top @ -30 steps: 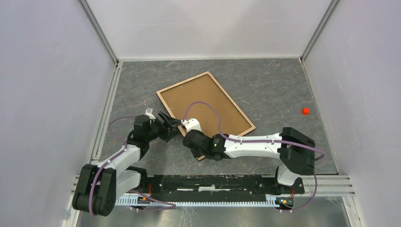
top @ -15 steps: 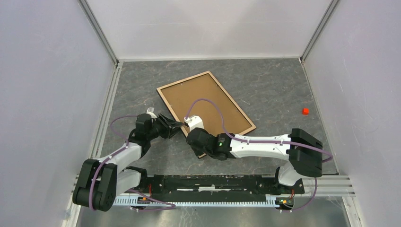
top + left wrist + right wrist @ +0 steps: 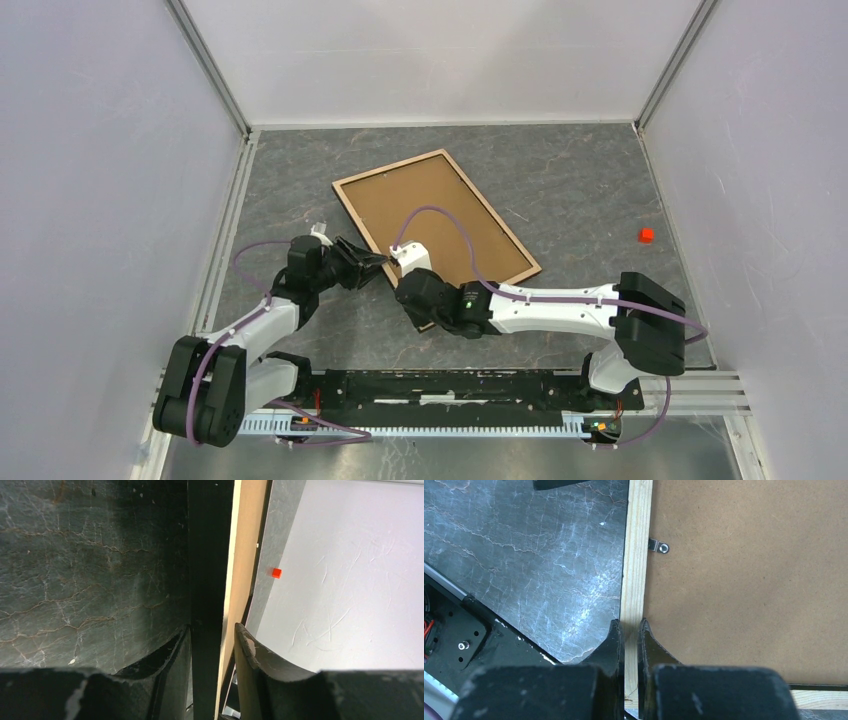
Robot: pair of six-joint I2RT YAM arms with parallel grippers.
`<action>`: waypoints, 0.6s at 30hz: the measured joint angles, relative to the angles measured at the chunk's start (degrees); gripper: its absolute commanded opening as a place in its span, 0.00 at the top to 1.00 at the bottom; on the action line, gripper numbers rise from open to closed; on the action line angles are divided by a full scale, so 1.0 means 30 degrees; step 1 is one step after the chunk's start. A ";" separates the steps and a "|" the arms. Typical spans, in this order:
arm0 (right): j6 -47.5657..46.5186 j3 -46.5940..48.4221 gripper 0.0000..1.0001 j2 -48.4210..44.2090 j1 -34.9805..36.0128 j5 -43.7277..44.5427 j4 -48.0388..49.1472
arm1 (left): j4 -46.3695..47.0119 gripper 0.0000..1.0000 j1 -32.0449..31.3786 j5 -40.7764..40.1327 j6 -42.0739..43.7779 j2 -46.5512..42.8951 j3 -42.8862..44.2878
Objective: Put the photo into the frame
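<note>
In 1 s the frame (image 3: 390,168) has turned slightly, with the left gripper (image 3: 212,630) and right gripper (image 3: 629,625) both clamped on its rim and the backing board (image 3: 410,190) fitted: likely repositioning.

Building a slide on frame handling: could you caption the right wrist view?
Right gripper pinches the frame by its light wood rim, brown backing board inside it.

Small red cube (image 3: 645,235) sits near the right edge of the grey, marble-veined surface (image 3: 570,180), well apart from a brown backing board (image 3: 410,190); white walls (image 3: 440,60) enclose it.
</note>
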 measured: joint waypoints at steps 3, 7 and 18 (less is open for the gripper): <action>-0.0095 0.0000 1.00 -0.0073 -0.0022 0.0007 0.0066 | -0.0146 0.53 -0.0066 -0.0087 0.0000 -0.0007 0.0160; -0.0211 0.0000 1.00 -0.0168 -0.0073 -0.0015 0.0379 | -0.0350 0.53 -0.0211 -0.0262 0.0007 -0.0007 0.0437; -0.1056 -0.0102 0.27 -0.0670 -0.0182 -0.0160 0.0918 | -0.2586 0.94 -0.0335 -0.0612 0.0488 -0.0408 0.1632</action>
